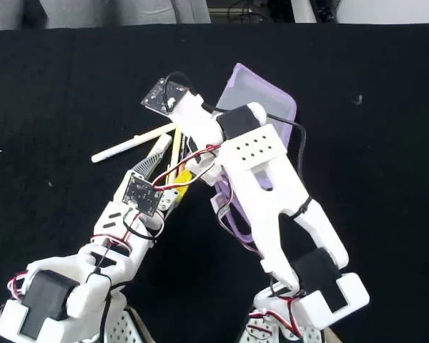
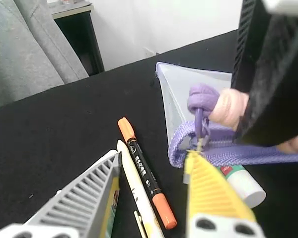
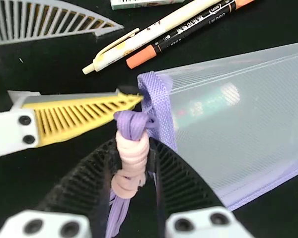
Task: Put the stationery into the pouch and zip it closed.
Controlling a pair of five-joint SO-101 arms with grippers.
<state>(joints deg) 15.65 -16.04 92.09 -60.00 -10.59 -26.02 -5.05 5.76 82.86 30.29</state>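
A translucent purple pouch (image 1: 264, 96) (image 3: 228, 119) lies on the black table. My right gripper (image 3: 134, 141) has its black fingers (image 2: 260, 74) shut on the pink and purple zipper pull (image 3: 130, 148) (image 2: 208, 101) at the pouch's corner. My left gripper (image 2: 153, 156) (image 1: 164, 163) is open; its yellow finger (image 3: 79, 116) touches that same corner, and its grey finger (image 3: 49, 20) stands apart. Between them on the table lie a black marker with orange ends (image 2: 144, 176) and a cream pen (image 3: 154, 29). A glue stick (image 2: 244, 182) pokes out at the pouch's zipper edge.
A long white pen (image 1: 132, 144) lies on the cloth left of the grippers. A small white and green item (image 3: 144, 2) sits beyond the pens. The right arm (image 1: 272, 186) crosses over the pouch. Bare black cloth spreads to both sides.
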